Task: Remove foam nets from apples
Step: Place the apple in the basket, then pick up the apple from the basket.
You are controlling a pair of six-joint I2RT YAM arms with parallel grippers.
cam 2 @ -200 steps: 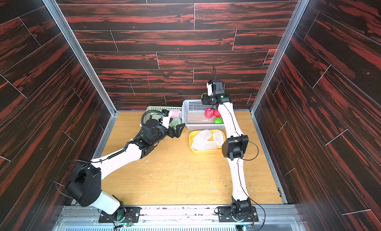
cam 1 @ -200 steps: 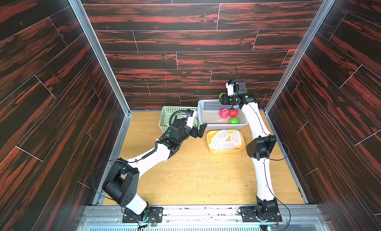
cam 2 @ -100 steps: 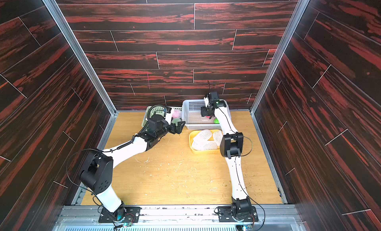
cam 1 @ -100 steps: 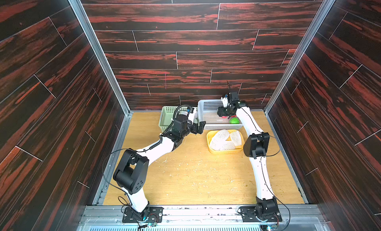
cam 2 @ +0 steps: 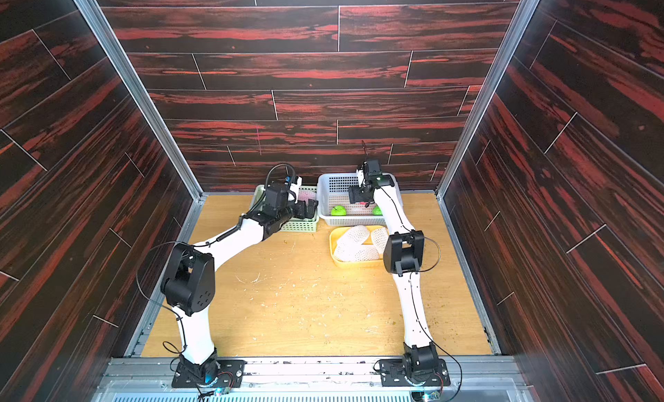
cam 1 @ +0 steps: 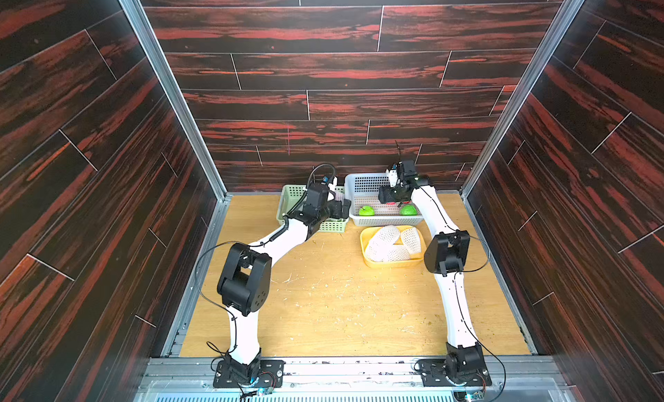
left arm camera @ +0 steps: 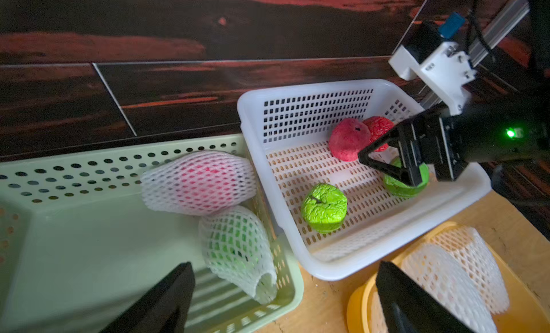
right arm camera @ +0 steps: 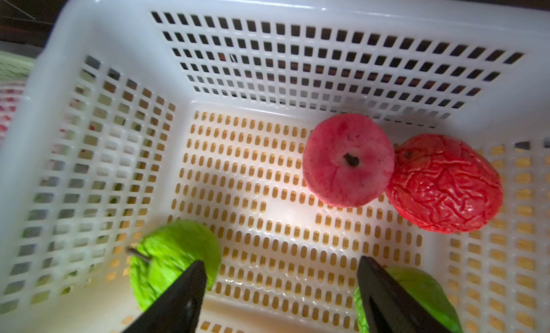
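Note:
Two apples still in foam nets lie in the green basket: a red one and a green one. My left gripper hangs open over that basket's near right corner, holding nothing. The white basket holds two bare red apples and two bare green apples. My right gripper is low inside it, open, with bare basket floor between its fingers and a green apple on either side. In both top views the grippers sit over their baskets.
A yellow tray in front of the white basket holds a heap of loose foam nets. The two baskets stand side by side against the back wall. Small white crumbs dot the wooden tabletop.
My right gripper came down into the white basket and its jaws opened wider; a second bare green apple now lies there. My left gripper moved back over the green basket, still open.

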